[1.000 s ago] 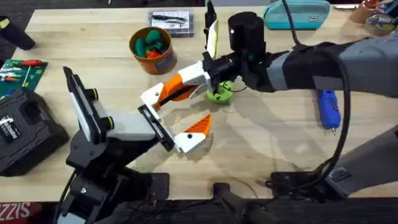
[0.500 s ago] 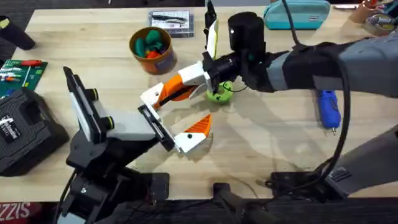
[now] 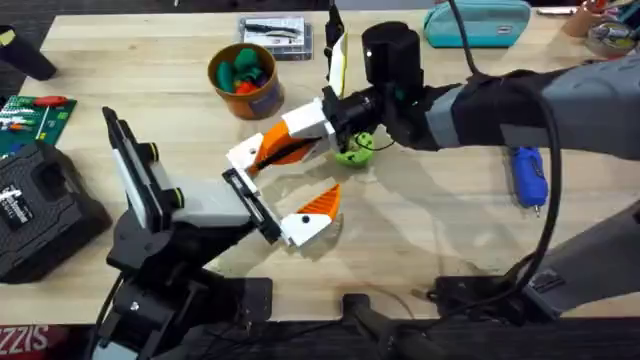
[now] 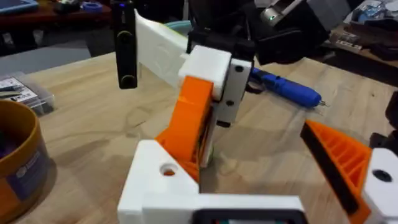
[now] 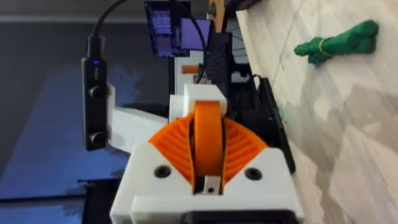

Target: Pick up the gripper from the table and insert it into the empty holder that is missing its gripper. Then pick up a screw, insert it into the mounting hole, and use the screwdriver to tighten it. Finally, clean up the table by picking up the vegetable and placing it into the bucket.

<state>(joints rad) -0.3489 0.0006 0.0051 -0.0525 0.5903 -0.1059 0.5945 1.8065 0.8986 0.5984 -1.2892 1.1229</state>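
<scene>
My right gripper (image 3: 288, 140) reaches across the table and is shut on the gripper (image 3: 262, 150), a long orange finger whose white block base (image 4: 163, 177) points at the left arm. That base stands at the empty end of the holder (image 3: 250, 205), the white mount with a black rail on my left arm; I cannot tell if it is seated. My left gripper (image 3: 290, 195) is open and carries one short orange wedge finger (image 4: 339, 155). The lime-green vegetable (image 3: 352, 150) lies just in front of the right gripper. The blue screwdriver (image 3: 528, 178) lies at the right. The bucket (image 3: 262, 95) stands at the back.
The bucket holds dark green and orange toys. A clear screw box (image 3: 275, 35) sits behind it, a teal pouch (image 3: 478, 22) at the back right. A black case (image 3: 40, 210) and green tool card (image 3: 35, 118) lie at the left. A green toy (image 5: 339, 42) lies on the wood.
The right arm has edged slightly left and to the front, with the orange finger still held. The left arm has not moved.
</scene>
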